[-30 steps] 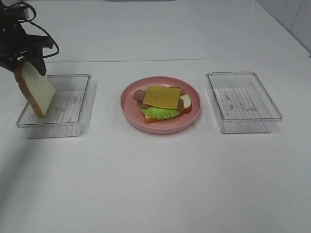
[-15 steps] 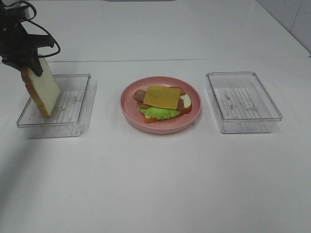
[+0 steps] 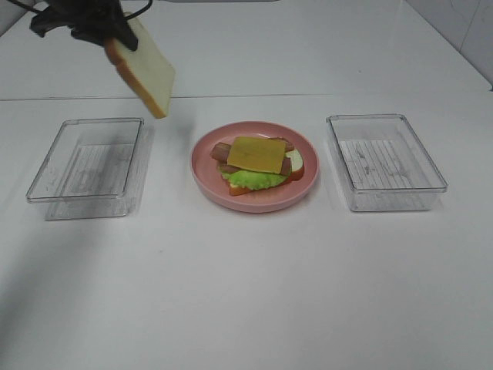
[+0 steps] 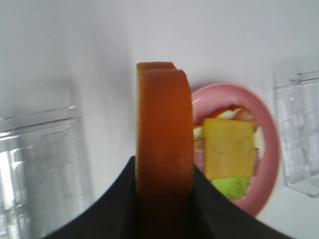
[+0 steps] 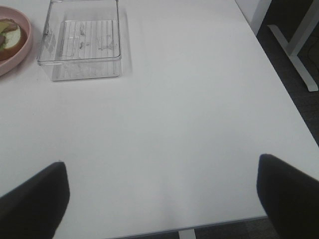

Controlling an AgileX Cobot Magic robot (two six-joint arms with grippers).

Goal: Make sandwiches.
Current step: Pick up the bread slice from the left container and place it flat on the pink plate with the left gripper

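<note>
A white bread slice (image 3: 146,71) with a tan crust hangs tilted in the air, above the table between the left tray and the plate. My left gripper (image 3: 112,35) is shut on its upper edge. In the left wrist view the brown crust of the bread slice (image 4: 164,139) stands on edge between the dark fingers (image 4: 117,204). On the pink plate (image 3: 254,202) lies the open sandwich stack (image 3: 258,163): bread, green lettuce (image 3: 250,179), brown bacon, and yellow cheese (image 3: 256,154) on top. My right gripper (image 5: 162,199) hovers open over bare table, off to the right.
A clear plastic tray (image 3: 85,199) sits left of the plate with nothing in it. A second clear tray (image 3: 389,189) sits to the right, also seen in the right wrist view (image 5: 82,37). The table's right edge (image 5: 279,89) lies near my right gripper.
My left gripper has lifted the bread slice out of the left tray and carried it up and to the right, toward the plate. The right gripper has not moved.
</note>
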